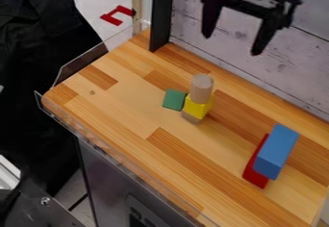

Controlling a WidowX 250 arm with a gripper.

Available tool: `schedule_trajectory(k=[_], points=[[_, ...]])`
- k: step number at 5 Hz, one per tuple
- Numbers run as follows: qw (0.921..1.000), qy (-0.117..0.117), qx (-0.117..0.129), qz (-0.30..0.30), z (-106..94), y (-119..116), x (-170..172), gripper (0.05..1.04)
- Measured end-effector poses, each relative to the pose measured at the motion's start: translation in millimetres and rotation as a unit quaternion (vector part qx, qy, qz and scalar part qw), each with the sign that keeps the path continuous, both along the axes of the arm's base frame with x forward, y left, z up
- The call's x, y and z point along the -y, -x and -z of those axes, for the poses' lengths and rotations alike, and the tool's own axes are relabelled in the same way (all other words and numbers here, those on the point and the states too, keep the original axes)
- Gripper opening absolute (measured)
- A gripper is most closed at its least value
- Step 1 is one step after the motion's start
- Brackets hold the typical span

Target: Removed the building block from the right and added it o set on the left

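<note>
Overhead, the black gripper (231, 44) hangs with fingers apart; at right, the blue block (276, 151) rests on the red block (255, 177). Likely light, rigid and slightly slick, it should suit your square pinch across its long sides, near mid-length.

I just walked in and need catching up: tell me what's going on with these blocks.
Nothing is being handled at this moment: the robot's gripper hangs open and empty, clear of the blocks. In the left group, a pale cylinder stands on a yellow block, with a wooden piece beneath and a green block beside. At right, a blue block rests on a red one.
</note>
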State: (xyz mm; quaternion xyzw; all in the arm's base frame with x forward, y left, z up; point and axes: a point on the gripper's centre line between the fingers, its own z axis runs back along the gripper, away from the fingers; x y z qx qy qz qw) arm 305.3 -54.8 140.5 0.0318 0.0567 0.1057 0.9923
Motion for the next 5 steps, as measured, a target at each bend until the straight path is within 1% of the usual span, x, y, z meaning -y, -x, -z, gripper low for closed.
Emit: schedule_trajectory(k=[1, 2, 3, 4, 5], points=[[0.9986, 0.038, 0.015, 0.033, 6.9, -5.1, 27.1, 1.001], [0.9971, 0.048, -0.001, 0.058, 21.3, -4.0, 47.4, 1.001], [0.9959, 0.059, 0.001, 0.068, 27.1, -2.2, 66.9, 1.001], [0.996, 0.055, 0.001, 0.071, 30.2, 1.1, 72.8, 1.001], [0.9972, 0.044, -0.003, 0.06, 36.1, 3.8, 68.9, 1.001]])
